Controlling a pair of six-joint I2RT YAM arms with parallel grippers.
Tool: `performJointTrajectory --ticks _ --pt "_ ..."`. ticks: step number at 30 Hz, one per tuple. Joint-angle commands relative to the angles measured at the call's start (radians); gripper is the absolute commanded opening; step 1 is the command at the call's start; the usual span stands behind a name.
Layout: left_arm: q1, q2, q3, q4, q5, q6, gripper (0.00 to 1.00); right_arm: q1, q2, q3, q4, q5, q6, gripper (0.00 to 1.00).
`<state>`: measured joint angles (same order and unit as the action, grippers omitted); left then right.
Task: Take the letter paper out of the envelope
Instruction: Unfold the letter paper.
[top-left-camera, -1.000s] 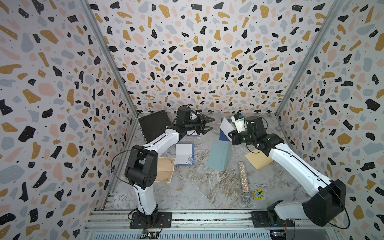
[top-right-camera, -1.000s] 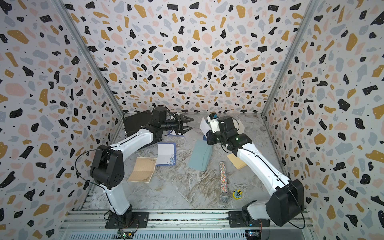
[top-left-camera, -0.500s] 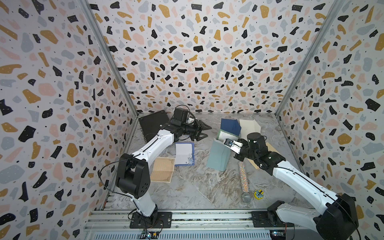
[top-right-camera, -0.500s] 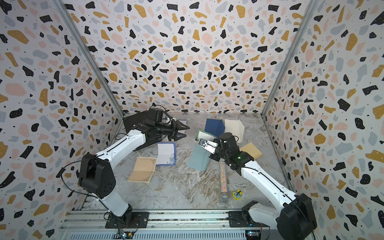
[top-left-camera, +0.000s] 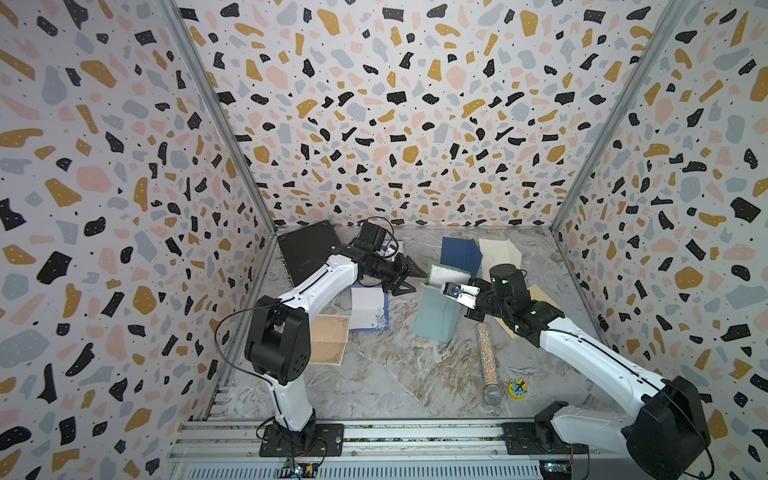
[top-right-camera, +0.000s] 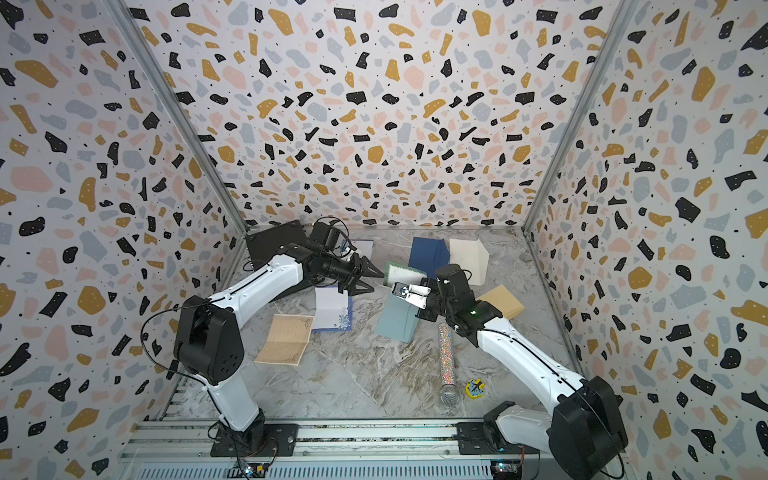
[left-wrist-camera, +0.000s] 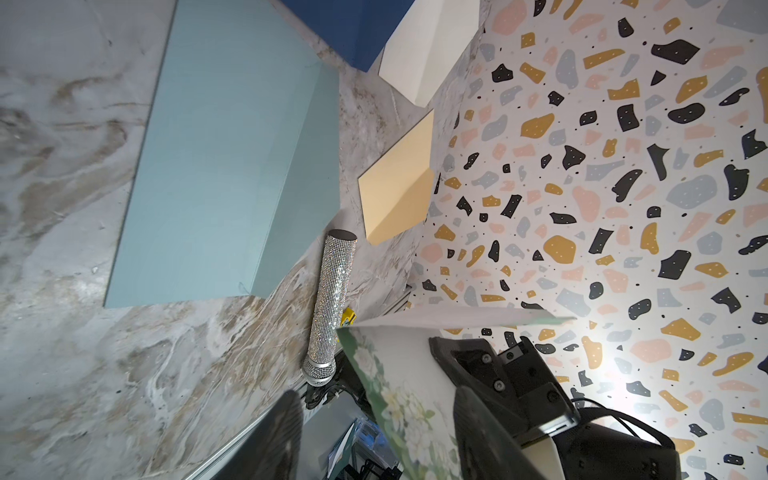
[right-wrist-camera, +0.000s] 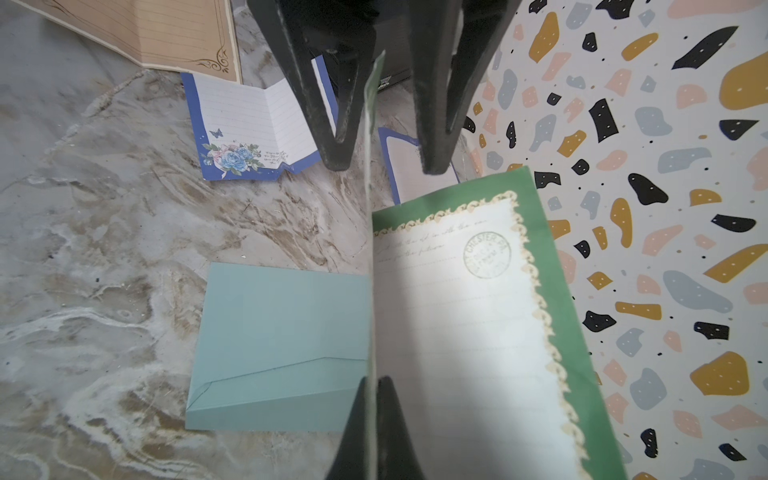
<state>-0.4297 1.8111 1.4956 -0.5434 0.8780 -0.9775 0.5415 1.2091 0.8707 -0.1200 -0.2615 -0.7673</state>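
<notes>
The left gripper (top-left-camera: 419, 283) has advanced; its jaws stand apart just short of the letter paper (top-left-camera: 449, 274). The right gripper (top-left-camera: 451, 289) clamps the paper above the envelope (top-left-camera: 434, 316).

Matt letter paper (right-wrist-camera: 457, 311), glittery microphone (top-left-camera: 487, 361)

I see bright, even light in both top views, edges bent. Wrist views: glare on wall (left-wrist-camera: 619, 370), letter paper (right-wrist-camera: 453, 324) washed out and blurred.

Green-bordered letter paper (top-left-camera: 449, 274) aloft, clear of flat teal envelope (top-left-camera: 434, 318) below.
</notes>
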Motion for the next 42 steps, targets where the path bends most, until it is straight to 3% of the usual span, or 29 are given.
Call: performJointTrajectory --ticks 1,12,21,25,32,38,42 --pt "-0.006 0.02 0.025 0.008 0.034 0.023 0.59 0.0 -0.006 0.042 0.024 -0.025 0.003 0.0" --pt "-0.018 0.049 -0.08 0.25 0.102 -0.158 0.54 0.002 0.014 0.065 0.064 0.0 -0.001 0.0" --pt "0.001 0.008 -0.08 0.2 0.052 -0.139 0.52 -0.003 0.03 0.071 0.055 0.017 0.021 0.0" --pt "0.057 -0.067 -0.069 0.151 -0.027 -0.095 0.55 -0.047 0.011 0.043 0.052 -0.048 0.098 0.0" --pt "0.054 -0.093 -0.129 0.354 0.077 -0.209 0.58 -0.075 0.003 0.011 0.062 -0.151 0.154 0.0" --pt "0.039 -0.082 -0.165 0.387 0.166 -0.171 0.6 -0.08 0.015 0.021 0.054 -0.221 0.157 0.0" --pt "0.035 -0.054 -0.127 0.211 0.189 -0.028 0.61 -0.08 0.02 0.033 0.026 -0.245 0.144 0.0"
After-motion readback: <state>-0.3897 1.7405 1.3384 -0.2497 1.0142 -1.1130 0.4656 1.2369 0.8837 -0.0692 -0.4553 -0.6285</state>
